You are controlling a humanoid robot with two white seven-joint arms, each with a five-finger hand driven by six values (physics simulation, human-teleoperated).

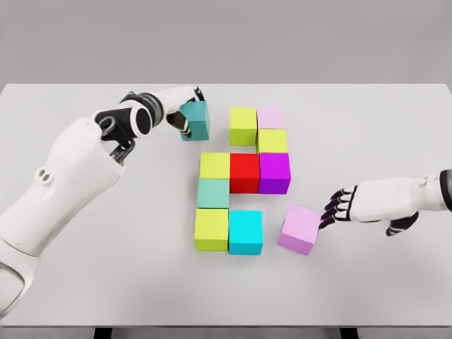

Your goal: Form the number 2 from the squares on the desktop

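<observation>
- The left robot hand (185, 113) is wrapped around a teal block (195, 120). It holds it at the far left of the shape, a little apart from the top row.
- The right robot hand (340, 206) has its fingers stretched out. The tips touch the side of a pink block (299, 229). It is pushing, not grabbing.
- On the bench (367, 127) the 2 is nearly made. The top row has a yellow block (243, 126) and a pale pink block (271, 118). The middle row has a red block (245, 172) in its center. The bottom row ends with a cyan block (246, 232).
- I think two spots are open: top left, beside the yellow block, and bottom right, beside the cyan block.
- You should bring the teal block right up to the yellow block, with flat sides lined up. Set it down before you let go.
- The pink block sits turned a bit. Push it slowly toward the cyan block and straighten it as you go.
- Go gently. A hard push could bump the other blocks out of line.
</observation>
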